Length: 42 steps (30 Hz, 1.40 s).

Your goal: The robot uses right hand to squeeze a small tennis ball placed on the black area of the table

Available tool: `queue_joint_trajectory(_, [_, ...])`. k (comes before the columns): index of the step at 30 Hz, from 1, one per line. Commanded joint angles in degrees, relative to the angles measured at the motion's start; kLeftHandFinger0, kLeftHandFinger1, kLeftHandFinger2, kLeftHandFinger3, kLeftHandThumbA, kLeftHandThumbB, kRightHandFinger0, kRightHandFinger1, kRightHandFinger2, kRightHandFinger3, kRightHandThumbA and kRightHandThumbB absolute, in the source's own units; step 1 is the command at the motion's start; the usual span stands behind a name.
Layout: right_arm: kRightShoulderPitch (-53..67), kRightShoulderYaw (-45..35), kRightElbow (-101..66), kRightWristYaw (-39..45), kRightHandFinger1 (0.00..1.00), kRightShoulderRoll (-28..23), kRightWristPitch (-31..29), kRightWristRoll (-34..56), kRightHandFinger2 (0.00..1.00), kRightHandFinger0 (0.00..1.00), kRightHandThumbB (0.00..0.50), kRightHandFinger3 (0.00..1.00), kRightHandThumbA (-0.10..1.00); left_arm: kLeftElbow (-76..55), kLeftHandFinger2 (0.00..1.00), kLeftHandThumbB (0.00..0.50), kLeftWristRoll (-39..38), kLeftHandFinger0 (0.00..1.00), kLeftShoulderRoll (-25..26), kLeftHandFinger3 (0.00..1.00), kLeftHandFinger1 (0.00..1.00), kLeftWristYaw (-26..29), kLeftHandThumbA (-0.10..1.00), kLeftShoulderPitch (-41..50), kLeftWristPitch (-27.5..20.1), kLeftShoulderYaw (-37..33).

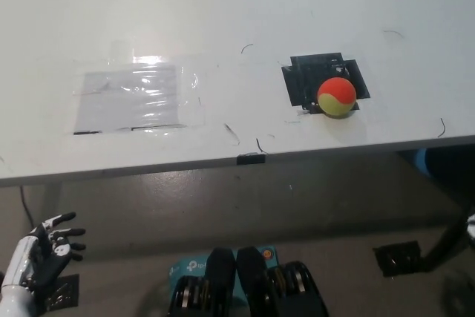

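1. The white left hand (46,252) is seen low at the left, below the table edge, fingers spread, holding nothing.
2. The right hand is not shown.
3. A round orange-and-yellow ball (337,96) rests on the black taped patch (304,79) of the smooth white table (223,12).
4. A glossy, wrinkled clear sheet (133,98) lies flat, well apart from the ball.

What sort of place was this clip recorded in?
Probably a lab or test room, not a home. A plain white table carries a black taped patch with a ball on it and a taped-down clear plastic sheet. The floor below is bare and grey.
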Motion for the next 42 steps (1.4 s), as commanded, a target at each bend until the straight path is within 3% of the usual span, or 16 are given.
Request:
queue_joint_trajectory(1, [-6.3,1.2,-7.8,2.2,0.75,-5.5,1.4,-1.2,0.83,0.64,0.26,0.99,0.36,-0.6,0.57,0.033,-0.7,0.49,0.7,0.71,0.5,0.0,-0.1,-0.4,-0.6,0.6])
queue_joint_trajectory(3, [-8.2,1.6,-9.2,2.7,0.78,-6.8,3.2,-0.3,0.88,0.69,0.268,1.0,0.35,-0.4,0.57,0.033,-0.5,0.47,0.7,0.71,0.48,0.0,-0.1,-0.6,-0.9,0.5])
queue_joint_trajectory(4, [-12.0,2.7,-10.7,4.3,0.87,-9.6,4.8,-0.6,1.0,0.73,0.267,1.0,0.32,-0.2,0.57,0.03,-0.5,0.46,0.8,0.72,0.48,-0.3,-0.1,-0.7,-1.1,0.4])
queue_joint_trajectory(6, [-15.3,3.4,-13.1,5.2,0.84,-11.5,8.9,0.9,1.0,0.66,0.36,1.0,0.41,-0.1,0.57,0.037,-0.5,0.45,0.9,0.7,0.48,-0.4,-0.1,-0.7,-1.2,0.3])
queue_joint_trajectory(8, [-17.2,4.3,-14.9,5.1,0.83,-12.3,11.3,0.8,1.0,0.65,0.388,1.0,0.42,0.2,0.57,0.044,-0.5,0.46,1.0,0.69,0.48,-0.6,-0.1,-0.8,-1.8,0.3])
queue_joint_trajectory(9, [-21.0,6.3,-15.7,6.3,0.93,-13.8,11.9,-0.8,1.0,0.78,0.426,1.0,0.45,0.1,0.56,0.05,0.2,0.46,1.2,0.69,0.49,-0.1,-0.1,-1.3,-1.6,0.3])
queue_joint_trajectory(10, [-22.4,7.3,-16.6,6.7,1.0,-14.4,13.8,-1.5,1.0,0.81,0.444,1.0,0.45,0.2,0.56,0.045,0.2,0.46,1.3,0.69,0.49,-0.1,-0.1,-1.4,-2.0,0.3])
queue_joint_trajectory(13, [-25.8,11.2,-17.8,8.8,1.0,-17.4,17.2,-4.2,1.0,0.97,0.482,1.0,0.51,0.0,0.55,0.04,0.1,0.45,1.2,0.68,0.48,0.1,-0.1,-1.4,-1.4,0.4])
queue_joint_trajectory(15, [-28.9,14.6,-17.1,11.5,1.0,-20.4,19.6,-6.1,1.0,1.0,0.5,1.0,0.56,0.0,0.55,0.037,0.2,0.43,0.9,0.68,0.45,0.5,-0.1,-1.6,-0.7,0.5])
queue_joint_trajectory(20, [-34.5,19.5,-12.2,13.5,1.0,-22.6,20.8,-7.6,1.0,1.0,0.5,1.0,0.55,0.0,0.55,0.042,-0.2,0.42,1.1,0.68,0.45,-0.2,-0.1,-1.6,-0.8,0.4])
queue_joint_trajectory(27, [-38.9,26.5,-5.3,16.5,1.0,-22.5,21.9,-11.5,1.0,1.0,0.5,1.0,0.7,0.3,0.54,0.063,-0.5,0.4,1.1,0.65,0.44,-0.5,-0.1,-2.0,-1.1,0.5])
queue_joint_trajectory(35, [-41.7,31.3,1.8,16.2,1.0,-20.5,22.3,-17.0,1.0,1.0,0.5,1.0,0.87,0.5,0.54,0.073,-0.6,0.4,1.2,0.69,0.44,-0.6,-0.1,-2.1,-0.8,0.5])
queue_joint_trajectory(42, [-44.8,34.2,10.7,14.8,1.0,-17.0,18.3,-20.2,1.0,1.0,0.5,1.0,0.82,-0.4,0.55,0.057,-0.3,0.41,1.1,0.7,0.44,-0.3,-0.1,-1.9,-0.2,0.4])
